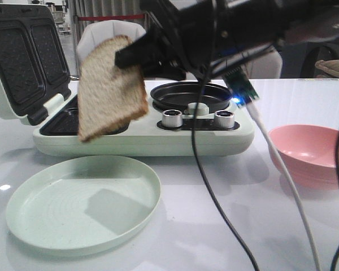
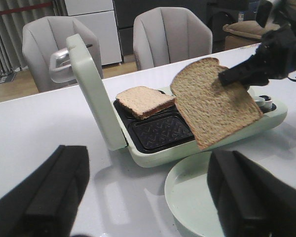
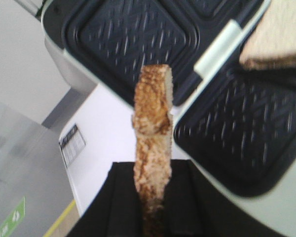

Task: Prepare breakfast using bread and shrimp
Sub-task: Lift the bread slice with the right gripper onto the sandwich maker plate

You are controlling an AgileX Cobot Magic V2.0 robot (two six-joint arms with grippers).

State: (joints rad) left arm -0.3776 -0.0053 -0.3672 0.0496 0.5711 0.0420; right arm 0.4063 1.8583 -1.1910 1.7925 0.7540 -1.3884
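Your right claw is closed on the top edge of a bread slice hanging above the maker. Bread is soft, grip gently. Left claw is open.

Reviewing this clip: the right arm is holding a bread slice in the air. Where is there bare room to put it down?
The held slice hangs from the right gripper. Free: the sandwich maker's near grid, beside the slice already loaded in the far grid, and the green plate in front. The pink bowl looks bare too. Crowded: cables trail between plate and bowl.
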